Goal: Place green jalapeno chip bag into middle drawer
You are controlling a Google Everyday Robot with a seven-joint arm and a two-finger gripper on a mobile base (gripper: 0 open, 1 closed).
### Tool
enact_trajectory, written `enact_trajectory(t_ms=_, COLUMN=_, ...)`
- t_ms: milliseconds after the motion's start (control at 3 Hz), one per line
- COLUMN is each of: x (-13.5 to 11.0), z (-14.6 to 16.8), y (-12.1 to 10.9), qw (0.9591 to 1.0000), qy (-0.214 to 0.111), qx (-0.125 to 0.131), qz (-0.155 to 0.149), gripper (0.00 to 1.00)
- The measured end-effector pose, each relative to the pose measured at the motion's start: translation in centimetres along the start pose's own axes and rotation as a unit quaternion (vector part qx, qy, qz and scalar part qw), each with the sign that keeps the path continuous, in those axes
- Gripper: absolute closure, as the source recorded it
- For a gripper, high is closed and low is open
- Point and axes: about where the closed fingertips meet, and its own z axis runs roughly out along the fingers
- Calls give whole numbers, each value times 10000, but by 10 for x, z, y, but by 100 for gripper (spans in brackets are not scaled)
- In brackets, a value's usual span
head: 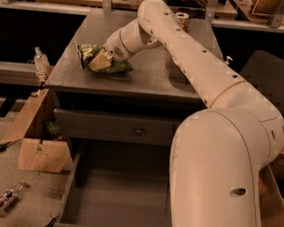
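Fingers (101, 61) pinch the green jalapeno chip bag (115, 67) on the cabinet top (150, 78).

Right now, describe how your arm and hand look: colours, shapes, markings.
The arm is smooth cream-white, built of fat rounded tubular segments, with small dark holes along its links and a thin tan ring at one joint. No loose cables show. The hand, at the green jalapeno chip bag on the cabinet top, is pale tan.

Reaching away from the bulky shoulder housing (222, 163) at lower right, stretching the white arm (201, 71) diagonally up and leftward, bending at the wrist (124, 42), angling the gripper (101, 60) downward and to the left at the arm's far end.
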Motion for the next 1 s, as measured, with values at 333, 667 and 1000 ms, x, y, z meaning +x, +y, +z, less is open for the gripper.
enact_trajectory(t_ms=333, x=0, z=0, y=0, qw=10000, qy=0, qx=0, qz=0, gripper=100)
enact_trajectory(t_ms=667, x=0, z=0, y=0, qw=10000, qy=0, qx=0, qz=0, gripper=100)
enact_trajectory(t_ms=1000, x=-1, z=-1, y=0, qw=10000, qy=0, qx=0, qz=0, gripper=100)
